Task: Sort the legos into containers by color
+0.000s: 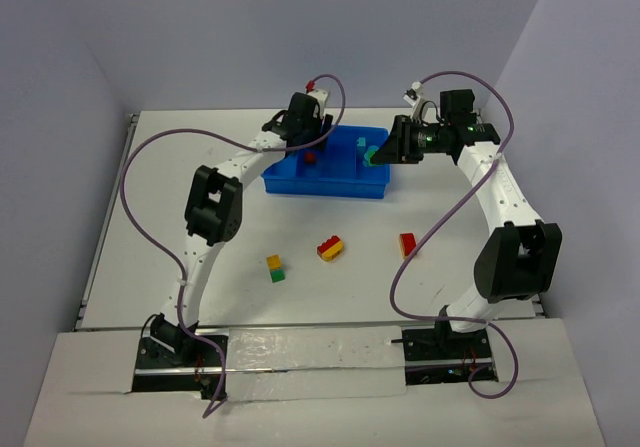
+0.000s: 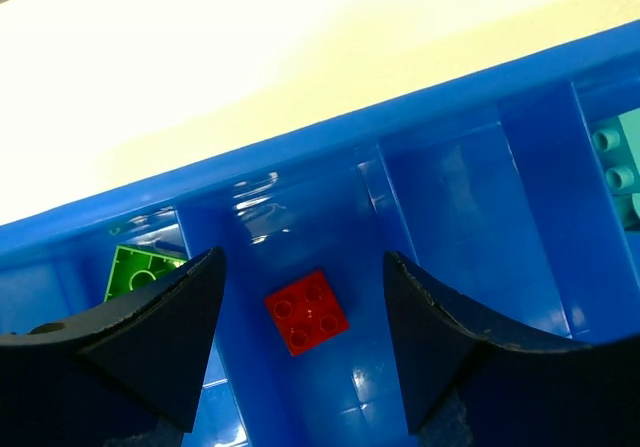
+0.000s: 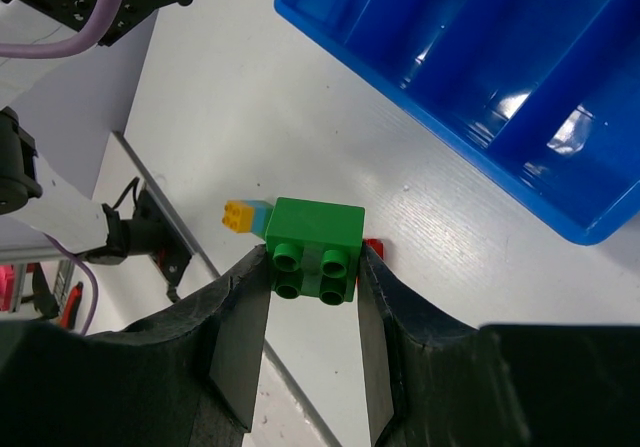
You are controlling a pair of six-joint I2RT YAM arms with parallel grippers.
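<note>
Blue tray (image 1: 325,182) sat at the far middle of the white table (image 1: 330,297). It was glossy moulded plastic with glare spots, divided by thin walls into narrow side-by-side compartments. In the left wrist view one compartment held a red brick (image 2: 307,312), square with four studs, lying flat and studs up on the floor. The compartment to its left held a lime-green brick (image 2: 135,272), partly hidden by a finger. The next one to the right showed bare, and beyond it a teal brick (image 2: 620,172) was cut off by the frame edge. Left gripper (image 2: 300,267) hung over the red brick with its jaws apart, gripping nothing. Right gripper (image 3: 312,267) was closed on a green four-stud brick (image 3: 315,239), clamped by its sides off the table, beside the tray's right end. Matte black curved fingers (image 3: 240,347). Loose on the table: a yellow-and-green pair (image 1: 274,268), a red-and-yellow pair (image 1: 329,248) and a second red-and-yellow pair (image 1: 407,244).
</note>
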